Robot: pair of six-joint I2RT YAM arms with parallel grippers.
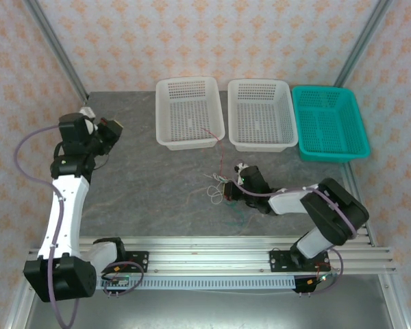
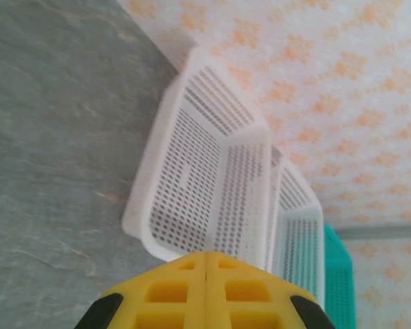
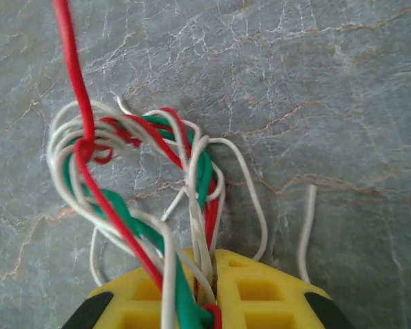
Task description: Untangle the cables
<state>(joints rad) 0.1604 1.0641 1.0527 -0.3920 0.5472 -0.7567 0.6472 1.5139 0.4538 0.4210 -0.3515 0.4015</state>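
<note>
Red, white and green cables point(image 3: 203, 171) lie knotted in one loose clump just before the left white basket point(image 1: 190, 113). One red strand reaches its front corner.

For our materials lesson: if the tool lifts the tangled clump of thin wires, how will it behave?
Probably floppy: the clump lies in loose curls. Likely light: every strand is thread-thin. It may rise as one tangle, since red, white and green strands twist together.

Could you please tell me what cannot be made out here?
Right wrist view: where the cables run, hidden between the pads of the right gripper and cut by the bottom edge.
Same view: far end of the red cable, cut by the top edge.
Top view: the cables, too small to trace.
</note>
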